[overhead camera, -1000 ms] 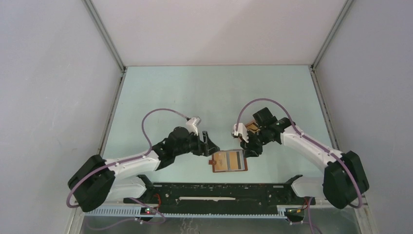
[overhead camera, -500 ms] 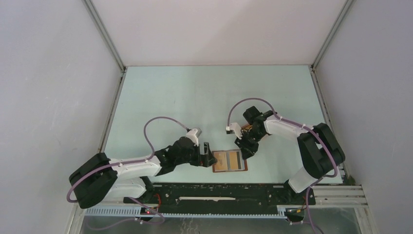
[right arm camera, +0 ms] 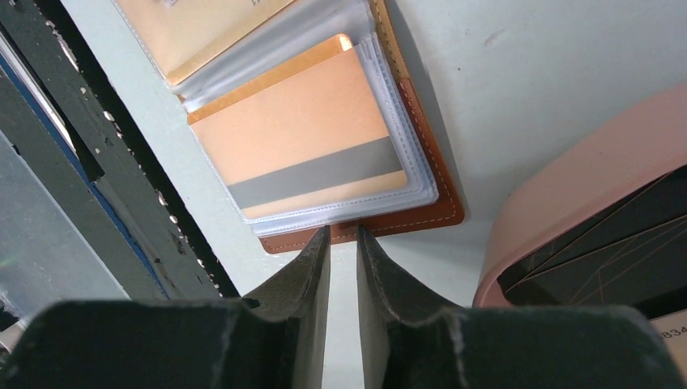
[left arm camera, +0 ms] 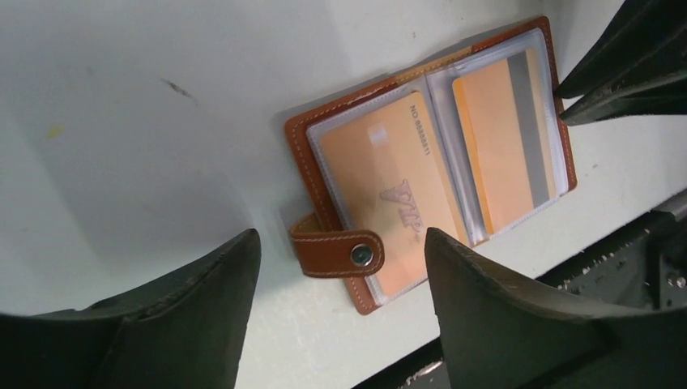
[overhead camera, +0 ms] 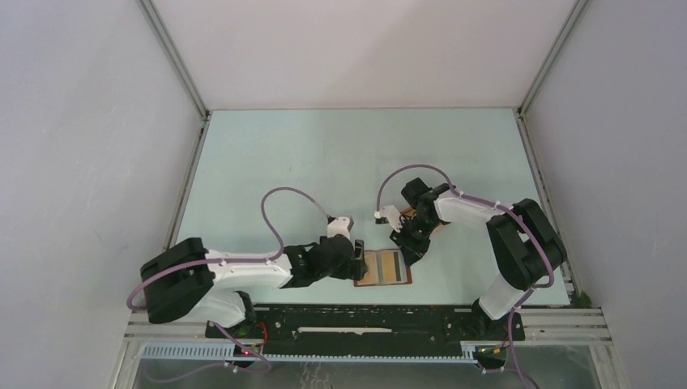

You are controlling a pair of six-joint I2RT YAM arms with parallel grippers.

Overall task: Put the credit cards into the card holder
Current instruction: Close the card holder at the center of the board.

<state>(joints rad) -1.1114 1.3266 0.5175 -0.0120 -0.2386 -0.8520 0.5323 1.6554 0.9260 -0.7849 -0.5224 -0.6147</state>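
Left hand (left arm camera: 340,239): fingers wide apart, empty, low over the counter (left arm camera: 146,146), straddling the snap tab (left arm camera: 336,253) side of the card holder (left arm camera: 429,154). Right hand (right arm camera: 343,235): fingers narrowly apart with a thin empty slit, tips at the holder's opposite leather edge; contact cannot be told.

Holder lies open and flat near the counter's front edge. Two orange cards sit in its clear sleeves, one on the left page (left arm camera: 381,178), one on the right page (left arm camera: 502,154).

Pink tray (right arm camera: 599,154) just beside the holder has a black card (right arm camera: 616,243) and a pale card corner (right arm camera: 668,324) in it.

Judgement: task partway, two cards sleeved, at least two left to move.
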